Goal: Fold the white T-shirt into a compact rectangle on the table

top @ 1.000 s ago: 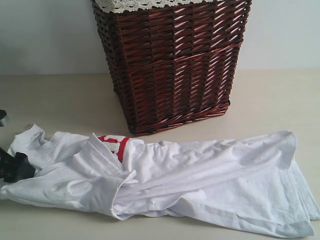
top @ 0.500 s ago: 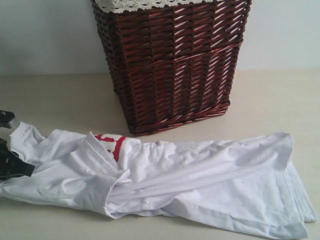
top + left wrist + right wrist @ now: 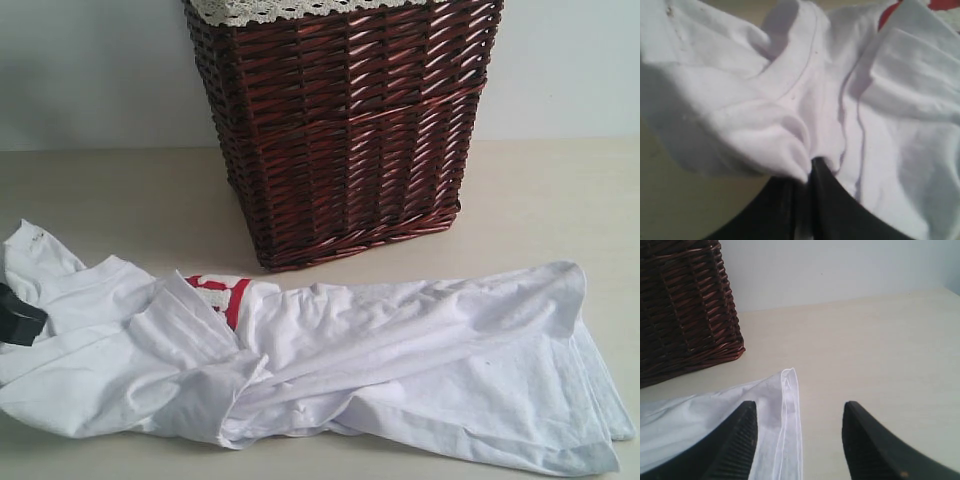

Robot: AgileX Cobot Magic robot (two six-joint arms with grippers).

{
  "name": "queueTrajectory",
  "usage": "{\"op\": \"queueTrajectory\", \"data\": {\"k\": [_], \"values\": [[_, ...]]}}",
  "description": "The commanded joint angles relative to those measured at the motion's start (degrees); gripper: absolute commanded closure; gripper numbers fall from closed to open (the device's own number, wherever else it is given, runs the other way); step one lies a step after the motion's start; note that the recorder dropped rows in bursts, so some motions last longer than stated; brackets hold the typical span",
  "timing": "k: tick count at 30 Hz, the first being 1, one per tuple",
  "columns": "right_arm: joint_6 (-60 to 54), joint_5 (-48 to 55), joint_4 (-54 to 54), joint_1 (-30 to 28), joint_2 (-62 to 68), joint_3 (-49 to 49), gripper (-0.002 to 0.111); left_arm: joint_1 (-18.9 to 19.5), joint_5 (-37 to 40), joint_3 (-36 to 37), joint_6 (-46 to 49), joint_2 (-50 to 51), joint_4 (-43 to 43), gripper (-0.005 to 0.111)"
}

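The white T-shirt (image 3: 400, 360) lies crumpled in a long band across the table (image 3: 540, 200), with a patch of its red lettering band (image 3: 225, 295) showing. At the far left my left gripper (image 3: 18, 318) is shut on a bunch of shirt cloth near the collar; in the left wrist view the fingers (image 3: 812, 167) pinch a fold of the T-shirt (image 3: 805, 90). In the right wrist view my right gripper (image 3: 799, 412) stands open above the shirt's hem corner (image 3: 790, 390), holding nothing. The right gripper is not visible in the exterior view.
A dark red-brown wicker basket (image 3: 345, 120) with white lace trim stands behind the shirt at the middle, also seen as the basket (image 3: 685, 305) in the right wrist view. Bare table (image 3: 880, 350) lies to the right of the shirt.
My left gripper has pulled the collar end of the shirt further left and slightly up. The shirt's left part has spread and shifted left; the right end barely moved.
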Motion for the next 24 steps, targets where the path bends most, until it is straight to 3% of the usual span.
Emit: {"op": "queueTrajectory", "data": {"k": [1,8,19,24], "values": [[-0.02,-0.83,-0.17,-0.26,-0.35,0.07,0.057,-0.26,6.74,0.29,0.17,-0.03,-1.81,0.107],[-0.02,-0.83,-0.17,-0.26,-0.35,0.07,0.057,-0.26,7.60,0.29,0.53,0.08,-2.27,0.104],[-0.02,-0.83,-0.06,-0.26,-0.35,0.07,0.057,-0.26,7.39,0.29,4.66,8.29,-5.46,0.063],[-0.02,-0.83,-0.06,-0.26,-0.35,0.07,0.057,-0.26,6.25,0.29,5.29,9.33,-5.35,0.060]]}}
